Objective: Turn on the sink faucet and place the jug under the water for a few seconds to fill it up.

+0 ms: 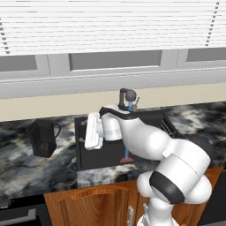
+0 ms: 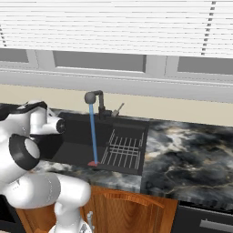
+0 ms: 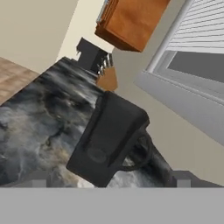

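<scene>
The black boxy jug (image 1: 44,137) stands on the marbled counter left of the sink (image 1: 88,154), its loop handle toward the sink. In the hand view the jug (image 3: 111,138) lies straight ahead, handle (image 3: 141,152) to its right. My gripper (image 3: 109,181) is open, with both fingertips short of the jug and neither touching it. The white hand (image 1: 93,130) hovers over the sink's left edge, apart from the jug. The dark faucet (image 2: 93,98) pours a thin blue stream of water (image 2: 93,134) onto a reddish splash (image 2: 93,163) in the basin.
A wire rack (image 2: 123,150) lines the right side of the sink (image 2: 73,136). The window wall runs behind the counter. Wooden cabinet doors (image 1: 88,205) sit below. A dark appliance (image 3: 92,54) stands at the counter's far end under a wooden cabinet (image 3: 131,22).
</scene>
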